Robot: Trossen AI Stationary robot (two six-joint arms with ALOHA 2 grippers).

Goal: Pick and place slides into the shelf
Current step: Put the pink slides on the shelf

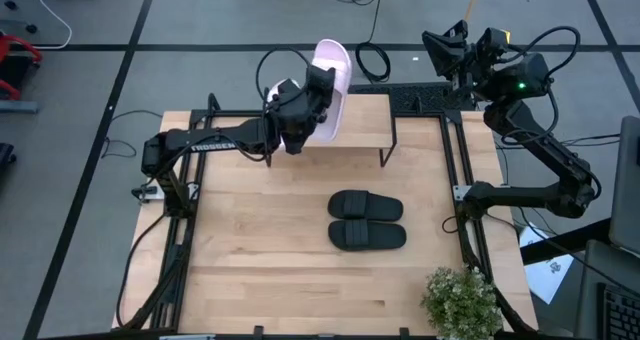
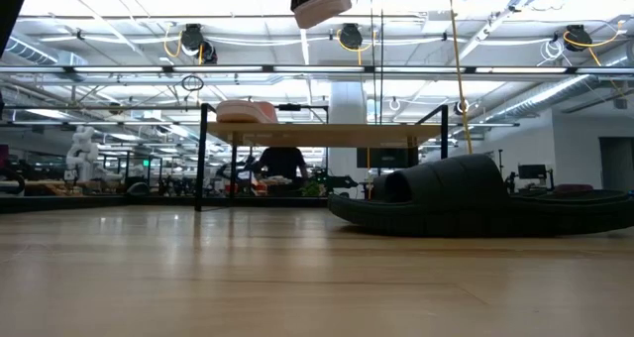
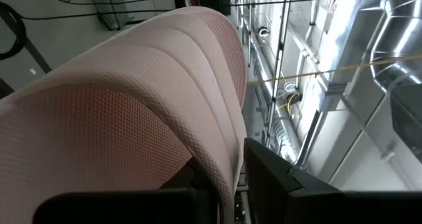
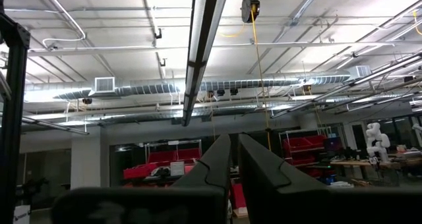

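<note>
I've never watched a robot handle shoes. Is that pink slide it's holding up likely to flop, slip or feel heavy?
Probably fairly stiff: the pink slide keeps its shape in the air with the left gripper holding only one end. Likely light for its size, since that end grip carries it. Its textured sole should resist slipping, though I can't be sure.

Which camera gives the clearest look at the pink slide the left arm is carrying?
The high view: it shows the whole pale pink slide held by the left tool above the shelf. The left wrist view half fills with its textured surface. The low view catches just a piece at the top edge. The right wrist view misses it.
</note>
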